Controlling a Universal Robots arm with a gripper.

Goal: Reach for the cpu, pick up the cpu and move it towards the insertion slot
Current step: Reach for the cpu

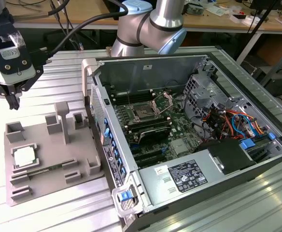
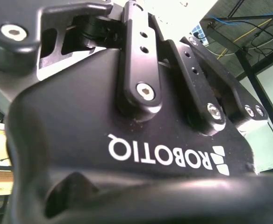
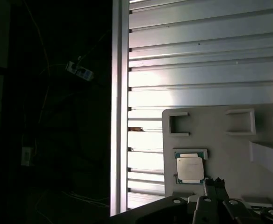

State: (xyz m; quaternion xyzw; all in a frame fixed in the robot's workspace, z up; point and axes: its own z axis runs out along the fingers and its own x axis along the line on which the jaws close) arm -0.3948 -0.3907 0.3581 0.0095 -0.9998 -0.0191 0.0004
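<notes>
1. Pincer [image 1: 10,99] of black metal with a pale cover hangs over the ribbed aluminium table [image 1: 59,210] at the exterior view's upper left, past the far edge of the grey moulded plastic fixture plate [image 1: 54,159]. Its fingers are shut together.
2. Below it and well apart from it, the small flat square cpu [image 1: 24,156] with a cream-white top lies face up in a square-rimmed recess midway along the plate's left edge, on the exterior view's left, touched by nothing.
3. Being close to square, the chip has no marked long axis. Its edges sit parallel to the recess rim and to the plate's own edges, which run slightly skewed in the exterior view.
4. Seen from the first wrist view, the cpu [image 3: 190,168] shows a dull silver top framed by the rim, and the dark tip of the pincer [image 3: 212,183] appears just off one of its corners.
5. Black linkage bars [image 2: 141,60] with bright bolt heads cross the second wrist view at close range.
6. Across the table, at the exterior view's centre, the open grey metal computer case [image 1: 146,72] lies on its side. On its board the square insertion slot [image 1: 143,113] shows a dark centre and a shiny metal frame, with its hinged silver bracket [image 1: 162,102] tilted up beside it.
7. Behind the case rises the silver-and-blue jointed robot arm [image 1: 153,24].
</notes>
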